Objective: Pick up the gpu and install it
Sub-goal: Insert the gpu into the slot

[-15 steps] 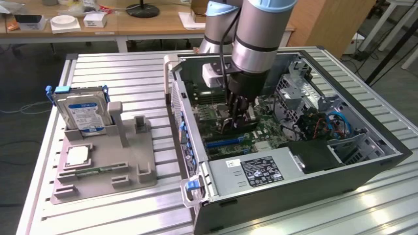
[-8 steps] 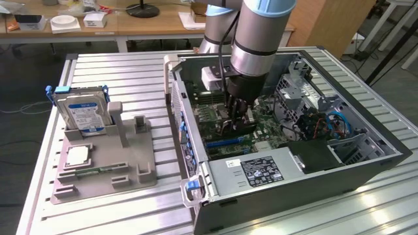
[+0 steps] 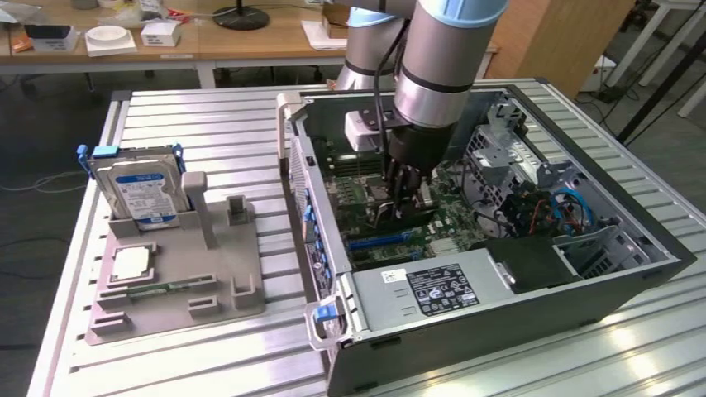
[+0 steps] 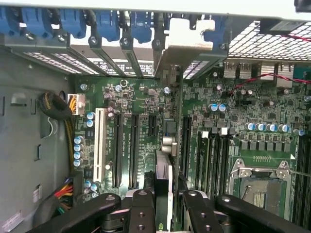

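On the exterior view's left, on your ribbed metal tabletop (image 3: 188,124), a shiny silver hard drive (image 3: 138,194) with a blue label stands in a grey plastic holder (image 3: 177,289). Next comes the open black computer case (image 3: 530,322). Your claw (image 3: 403,198) is down inside it, clamped on the gpu (image 4: 164,170). The thin flat card is held on edge over the green board (image 4: 131,97) with its long black slots.

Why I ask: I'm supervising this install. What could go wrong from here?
The gpu, held edge-on in the gripper, could miss the black slot beside it and press on the motherboard. Its silver bracket could snag on the rear slot covers.
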Tool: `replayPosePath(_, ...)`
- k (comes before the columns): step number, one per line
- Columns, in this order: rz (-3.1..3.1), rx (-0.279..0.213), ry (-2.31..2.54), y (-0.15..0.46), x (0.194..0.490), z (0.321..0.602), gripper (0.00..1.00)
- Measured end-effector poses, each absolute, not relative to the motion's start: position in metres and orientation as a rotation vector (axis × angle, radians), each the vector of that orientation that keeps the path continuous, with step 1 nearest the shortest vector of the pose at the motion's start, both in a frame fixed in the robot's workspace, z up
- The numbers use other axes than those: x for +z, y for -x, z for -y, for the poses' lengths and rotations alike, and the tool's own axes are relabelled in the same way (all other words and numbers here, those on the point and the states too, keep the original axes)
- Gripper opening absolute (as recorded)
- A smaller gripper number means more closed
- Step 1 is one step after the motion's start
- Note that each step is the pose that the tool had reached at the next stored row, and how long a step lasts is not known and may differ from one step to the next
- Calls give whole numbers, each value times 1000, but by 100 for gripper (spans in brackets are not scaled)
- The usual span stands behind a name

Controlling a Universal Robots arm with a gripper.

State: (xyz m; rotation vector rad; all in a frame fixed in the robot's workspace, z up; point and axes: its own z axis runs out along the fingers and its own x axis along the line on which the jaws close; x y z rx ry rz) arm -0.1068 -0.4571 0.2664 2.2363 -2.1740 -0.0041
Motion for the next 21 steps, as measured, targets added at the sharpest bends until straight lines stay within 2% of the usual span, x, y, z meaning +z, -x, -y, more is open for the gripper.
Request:
replayPosePath(9,2175,-3,-2237,106,267,457,27)
replayPosePath(14,2193,39,-2255,106,266,457,27)
replayPosePath(21,2200,59,-2262,108,265,457,27)
